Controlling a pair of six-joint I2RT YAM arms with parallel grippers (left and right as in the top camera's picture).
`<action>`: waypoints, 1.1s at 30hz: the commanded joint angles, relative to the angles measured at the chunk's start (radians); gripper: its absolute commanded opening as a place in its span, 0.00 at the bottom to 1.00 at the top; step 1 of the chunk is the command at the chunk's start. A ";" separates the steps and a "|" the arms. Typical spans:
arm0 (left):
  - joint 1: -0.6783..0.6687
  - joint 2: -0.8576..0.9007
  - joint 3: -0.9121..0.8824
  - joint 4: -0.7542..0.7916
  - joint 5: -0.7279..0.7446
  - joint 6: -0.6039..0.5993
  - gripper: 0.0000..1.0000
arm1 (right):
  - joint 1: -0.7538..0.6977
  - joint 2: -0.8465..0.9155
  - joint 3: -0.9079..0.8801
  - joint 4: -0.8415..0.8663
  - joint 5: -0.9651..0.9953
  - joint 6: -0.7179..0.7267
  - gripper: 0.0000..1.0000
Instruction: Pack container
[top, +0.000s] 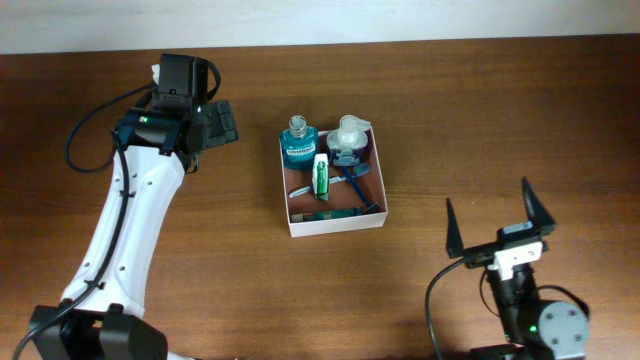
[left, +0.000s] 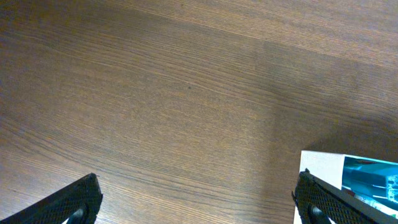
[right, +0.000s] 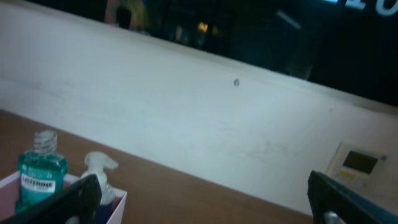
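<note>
- The left gripper (left: 198, 186) hangs over the wooden table (left: 155, 93), jaws spread wide and empty.
- The right gripper (top: 486, 195) is also wide open and holds nothing.
- The container (top: 335, 225) sits mid-table between the two grippers. It holds a blue mouthwash bottle (top: 297, 148), a spray bottle (top: 348, 135) and a green-white packet (top: 321, 175).

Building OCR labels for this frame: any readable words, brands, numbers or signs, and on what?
Nothing reads cleanly in any view.
Label on the blue bottle in the container: lettering blurred, unreadable.
Print on the green-white packet: too small.
Screen of the wall panel: blurred, nothing legible.
Bright glyph fragments at the right wrist view's top edge: cut off, unreadable.
</note>
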 joint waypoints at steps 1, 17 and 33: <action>0.006 -0.023 0.013 0.002 -0.007 -0.013 0.99 | 0.008 -0.080 -0.077 0.059 -0.011 0.030 0.99; 0.006 -0.023 0.013 0.002 -0.007 -0.013 0.99 | -0.019 -0.212 -0.223 0.055 -0.004 0.038 0.98; 0.006 -0.023 0.013 0.002 -0.007 -0.013 0.99 | -0.018 -0.212 -0.257 -0.143 0.000 0.052 0.99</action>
